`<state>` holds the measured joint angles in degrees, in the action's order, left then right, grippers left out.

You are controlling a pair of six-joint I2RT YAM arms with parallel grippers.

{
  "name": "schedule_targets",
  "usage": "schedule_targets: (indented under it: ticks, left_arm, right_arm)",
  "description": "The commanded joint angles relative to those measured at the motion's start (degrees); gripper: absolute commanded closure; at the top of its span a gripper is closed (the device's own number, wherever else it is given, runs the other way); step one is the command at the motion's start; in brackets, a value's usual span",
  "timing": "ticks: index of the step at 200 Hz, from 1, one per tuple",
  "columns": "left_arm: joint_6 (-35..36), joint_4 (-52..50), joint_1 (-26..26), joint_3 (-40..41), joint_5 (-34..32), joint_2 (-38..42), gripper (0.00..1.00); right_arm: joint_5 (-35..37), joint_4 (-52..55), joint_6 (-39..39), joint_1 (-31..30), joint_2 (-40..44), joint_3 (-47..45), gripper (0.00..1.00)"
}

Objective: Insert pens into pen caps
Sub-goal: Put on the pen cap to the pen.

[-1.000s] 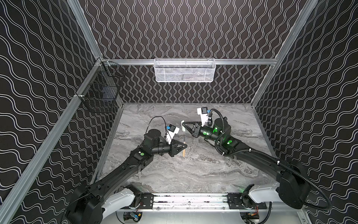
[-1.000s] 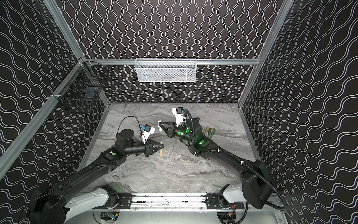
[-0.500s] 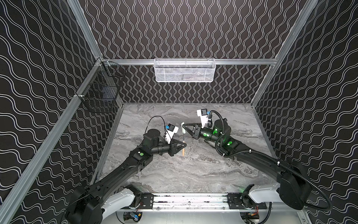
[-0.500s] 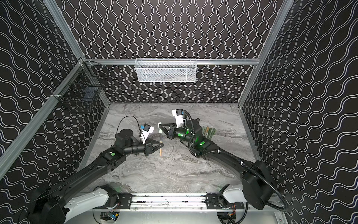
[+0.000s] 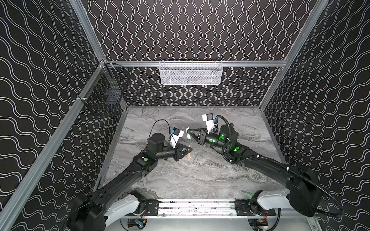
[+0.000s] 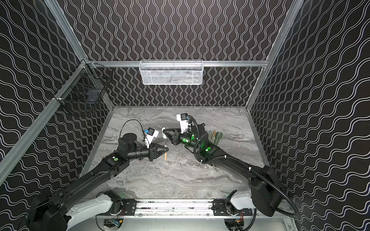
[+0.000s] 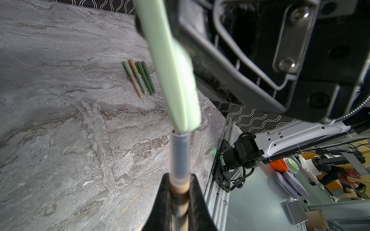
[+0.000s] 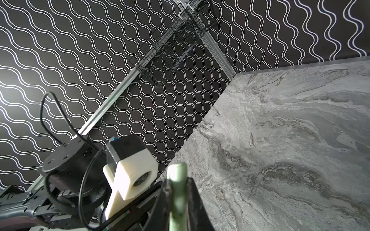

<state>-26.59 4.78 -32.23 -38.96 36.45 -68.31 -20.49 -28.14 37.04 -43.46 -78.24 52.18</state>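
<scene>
Tan-orange pen [image 7: 179, 160], clamped between the closed jaws of the left gripper [image 5: 190, 149], dark tip pointed at the cap. Pale green pen cap [image 7: 174, 70], pinched by the right gripper [image 5: 188, 131], open end set at the pen's tip. Four further pens [image 6: 215, 136], laid side by side on the marble table [image 5: 200, 176] beyond.

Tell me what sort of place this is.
Likely a robot lab test cell: aluminium-framed walls in wave-patterned panels enclose a marble-look tabletop, with left arm and right arm mounted on a front rail.
</scene>
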Motion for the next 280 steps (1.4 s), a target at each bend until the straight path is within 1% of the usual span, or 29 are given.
schedule_targets:
  ticks: [1, 93, 161, 200, 241, 280]
  left_arm:
    - [0.57, 2.26, 0.32, 0.09, -1.02, 0.57, 1.00]
    - [-0.12, 3.65, 1.46, 0.86, -1.56, 3.52, 1.00]
    - [-1.74, 7.90, 2.52, 1.43, 0.79, 3.45, 1.00]
    - [-2.23, 9.28, 2.58, 1.77, 2.26, 3.62, 1.00]
    - [-2.28, 9.28, 2.55, 1.52, 2.49, 3.87, 1.00]
    - [-2.33, 9.76, 2.58, 1.37, 2.61, 3.28, 1.00]
  right_arm:
    - [-0.60, -1.25, 0.59, -0.39, -0.07, -0.28, 0.89]
    - [0.88, -1.88, 0.92, -0.96, 0.45, -1.69, 0.89]
    - [4.75, -5.99, 4.03, -2.55, 1.14, -5.21, 0.89]
    - [6.75, -6.47, 4.06, -2.85, 1.41, -5.81, 0.89]
    - [6.40, -7.70, 4.96, -3.15, 0.60, -5.70, 0.89]
    - [5.72, -5.87, 4.22, -3.98, 0.27, -4.72, 0.89]
